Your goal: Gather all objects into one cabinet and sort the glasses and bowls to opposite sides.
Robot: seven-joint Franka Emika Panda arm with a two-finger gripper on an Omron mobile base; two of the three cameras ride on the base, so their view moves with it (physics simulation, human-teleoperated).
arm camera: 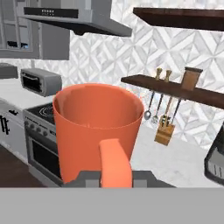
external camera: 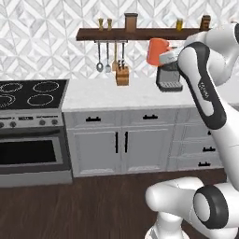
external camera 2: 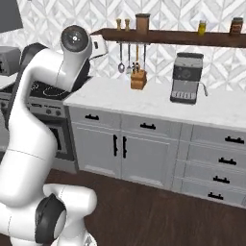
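Note:
My gripper (arm camera: 114, 180) is shut on the handle of the orange mug (arm camera: 97, 127), which I hold upright in the air, its handle turned toward the hand camera. In the left base view the mug (external camera: 157, 50) hangs high above the white counter (external camera: 112, 93), just below the wooden shelf and in front of the coffee machine. Seen from the hand, the grey wall cabinet (arm camera: 15, 28) with its barred glass door sits far off at the upper left, beyond the range hood. Dark shapes show behind its glass, too small to make out.
A stove (external camera: 30, 95) stands left of the counter, with a range hood (arm camera: 78, 19) above it and a toaster oven (arm camera: 39, 81) further left. A knife block (external camera 2: 138, 79), hanging utensils (external camera 2: 127, 60), a coffee machine (external camera 2: 186, 78) and a jar-laden shelf (external camera 2: 178, 36) line the back wall.

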